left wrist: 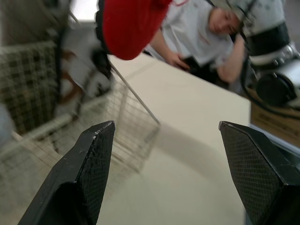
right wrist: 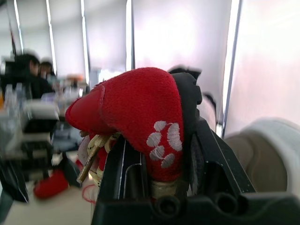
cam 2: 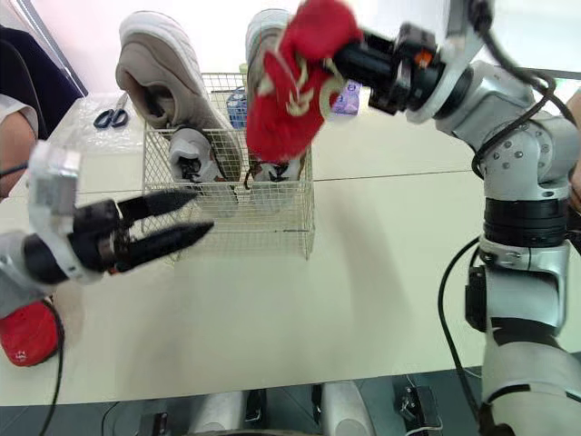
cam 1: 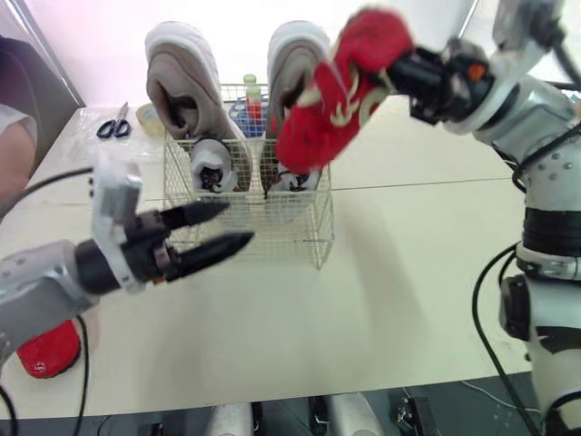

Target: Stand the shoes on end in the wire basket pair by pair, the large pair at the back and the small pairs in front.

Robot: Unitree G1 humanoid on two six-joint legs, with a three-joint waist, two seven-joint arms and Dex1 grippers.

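1. At the far left, a second red shoe lies on the bench near its front edge, well apart from the wire basket.
2. The left pincer hovers just in front of the basket, its fingers apart and holding nothing.
3. The large pair stands on end at the back of the basket, and a small grey pair stands in front of it.
4. The right pincer is clamped on a small red shoe, held in the air over the basket's right side with one end hanging down.
5. The step in hand seems to be placing the first red shoe. The next move likely calls for lowering it on end into the front, clear of the shoes behind, and then fetching its mate.
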